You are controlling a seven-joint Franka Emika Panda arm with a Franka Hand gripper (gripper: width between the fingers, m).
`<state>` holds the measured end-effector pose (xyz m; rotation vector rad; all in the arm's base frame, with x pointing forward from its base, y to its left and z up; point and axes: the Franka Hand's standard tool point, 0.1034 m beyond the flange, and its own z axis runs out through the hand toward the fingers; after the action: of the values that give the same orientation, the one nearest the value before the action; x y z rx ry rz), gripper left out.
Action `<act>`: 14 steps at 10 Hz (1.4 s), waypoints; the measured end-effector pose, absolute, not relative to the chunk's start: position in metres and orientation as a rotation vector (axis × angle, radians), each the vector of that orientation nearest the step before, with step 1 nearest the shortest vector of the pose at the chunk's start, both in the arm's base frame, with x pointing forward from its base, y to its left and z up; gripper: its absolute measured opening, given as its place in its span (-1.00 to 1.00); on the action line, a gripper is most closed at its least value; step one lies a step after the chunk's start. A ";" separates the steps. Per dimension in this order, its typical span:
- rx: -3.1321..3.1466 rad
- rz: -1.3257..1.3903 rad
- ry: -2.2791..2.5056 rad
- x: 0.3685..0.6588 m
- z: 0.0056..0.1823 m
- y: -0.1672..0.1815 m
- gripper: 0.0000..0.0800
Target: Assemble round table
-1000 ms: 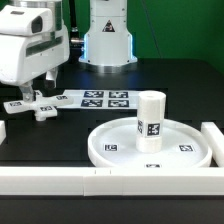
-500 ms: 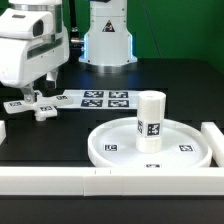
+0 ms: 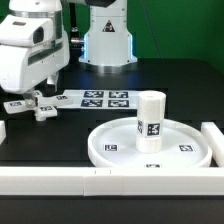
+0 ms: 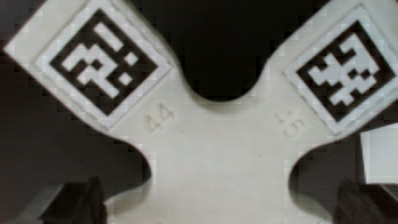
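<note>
The small cross-shaped piece [image 3: 37,108] lies on the black table at the exterior view's left, tags facing up. My gripper [image 3: 35,98] hangs right over it, fingertips down at the piece. In the wrist view the cross-shaped piece [image 4: 214,150] fills the frame, and my gripper [image 4: 217,205] is open, with a dark finger [image 4: 71,200] on each side of the piece's stem and a gap to it. The large rimmed disc [image 3: 100,150] lies at the front right. The short thick cylinder [image 3: 150,120] stands upright on its middle.
The marker board [image 3: 100,98] lies flat just right of the cross-shaped piece. A long white bar [image 3: 60,180] runs along the front edge and another [image 3: 215,140] stands at the right. The robot base [image 3: 108,40] is at the back.
The gripper has sunk slightly toward the cross-shaped piece. The piece, the disc and the cylinder have not moved.
</note>
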<state>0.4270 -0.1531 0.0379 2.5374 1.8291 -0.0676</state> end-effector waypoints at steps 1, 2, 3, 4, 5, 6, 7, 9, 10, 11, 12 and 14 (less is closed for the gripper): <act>2.541 -0.072 1.829 0.426 0.036 -0.154 0.62; 2.543 -0.077 1.830 0.425 0.034 -0.154 0.62; 2.547 -0.080 1.829 0.424 0.033 -0.154 0.62; 2.548 -0.082 1.828 0.423 0.032 -0.154 0.62; 2.550 -0.083 1.827 0.423 0.032 -0.155 0.62; 2.551 -0.084 1.827 0.423 0.031 -0.155 0.62; 2.553 -0.087 1.827 0.422 0.030 -0.155 0.62; 2.558 -0.093 1.827 0.420 0.027 -0.155 0.62; 2.560 -0.096 1.827 0.419 0.027 -0.156 0.62; 2.560 -0.096 1.827 0.419 0.026 -0.156 0.62; 2.560 -0.096 1.827 0.419 0.026 -0.156 0.37; 2.560 -0.096 1.826 0.419 0.026 -0.156 0.10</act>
<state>0.4190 -0.1559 0.0264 2.5600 1.8262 -0.0959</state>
